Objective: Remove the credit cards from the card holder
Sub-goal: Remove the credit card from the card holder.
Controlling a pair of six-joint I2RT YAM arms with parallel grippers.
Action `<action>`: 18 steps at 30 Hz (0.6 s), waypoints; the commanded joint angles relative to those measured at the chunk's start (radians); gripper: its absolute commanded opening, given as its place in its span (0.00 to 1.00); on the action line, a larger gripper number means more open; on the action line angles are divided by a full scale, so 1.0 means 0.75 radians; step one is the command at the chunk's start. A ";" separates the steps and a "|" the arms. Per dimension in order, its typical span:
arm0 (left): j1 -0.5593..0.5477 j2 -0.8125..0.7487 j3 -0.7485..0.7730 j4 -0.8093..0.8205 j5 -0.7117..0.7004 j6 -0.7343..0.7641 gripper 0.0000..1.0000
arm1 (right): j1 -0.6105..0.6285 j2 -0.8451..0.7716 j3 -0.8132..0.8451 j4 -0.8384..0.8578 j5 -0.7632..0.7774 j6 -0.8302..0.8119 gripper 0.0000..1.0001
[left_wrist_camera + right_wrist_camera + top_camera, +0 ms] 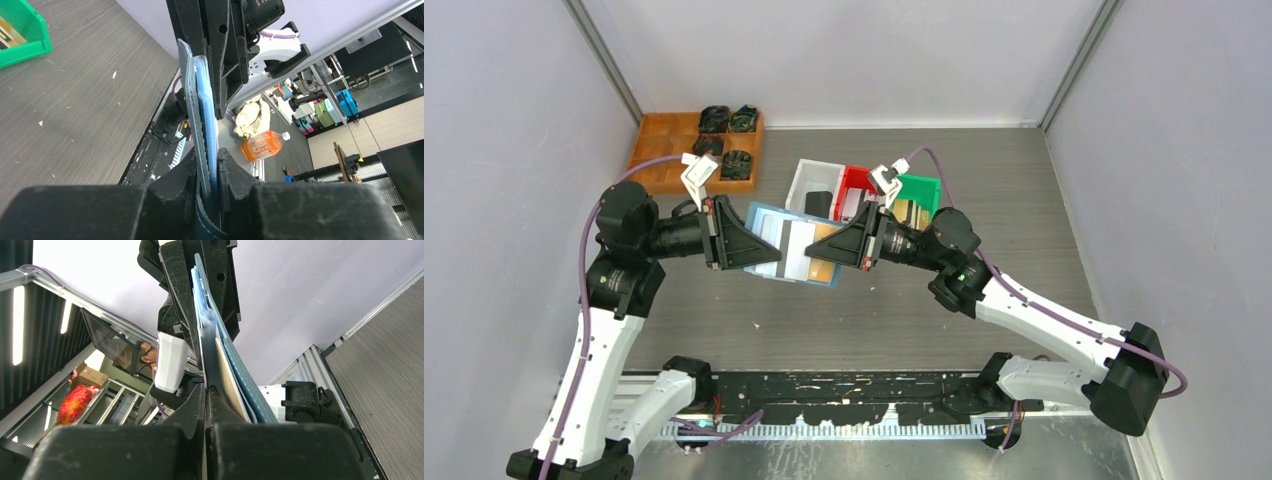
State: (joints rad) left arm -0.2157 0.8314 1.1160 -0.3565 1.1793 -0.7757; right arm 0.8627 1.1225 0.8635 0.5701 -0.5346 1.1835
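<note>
The slate-blue card holder (789, 245) hangs open above the table between both arms. My left gripper (759, 250) is shut on its left edge; in the left wrist view the blue layers (200, 100) sit pinched between the fingers (209, 157). My right gripper (819, 250) is at the holder's right side with its jaws pressed together (206, 390). A thin pale-blue layer runs down to their seam, and I cannot tell whether it is pinched. A tan credit card (230, 380) lies in the holder (240, 370) just outside the right finger, its corner showing from above (824, 270). Another tan card (911, 212) lies in the green bin.
White (802, 185), red (856, 180) and green (924, 187) bins stand in a row just behind the holder; the white one holds a dark object. A wooden tray (664, 150) of dark items is at the back left. Grey walls close in both sides.
</note>
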 commanded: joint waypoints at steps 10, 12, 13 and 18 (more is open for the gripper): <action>0.003 -0.017 0.046 0.081 -0.001 0.001 0.09 | 0.010 -0.056 0.020 -0.009 0.022 -0.030 0.20; 0.003 -0.018 0.049 0.081 -0.017 0.001 0.06 | 0.026 -0.033 0.037 -0.009 0.020 -0.032 0.29; 0.003 -0.018 0.051 0.080 -0.024 0.001 0.05 | 0.034 -0.022 0.046 -0.006 0.021 -0.035 0.31; 0.003 -0.019 0.046 0.076 -0.028 0.010 0.02 | 0.052 0.021 0.079 0.007 0.028 -0.032 0.24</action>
State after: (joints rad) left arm -0.2153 0.8310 1.1164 -0.3553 1.1576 -0.7773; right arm 0.8921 1.1252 0.8654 0.5362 -0.5213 1.1690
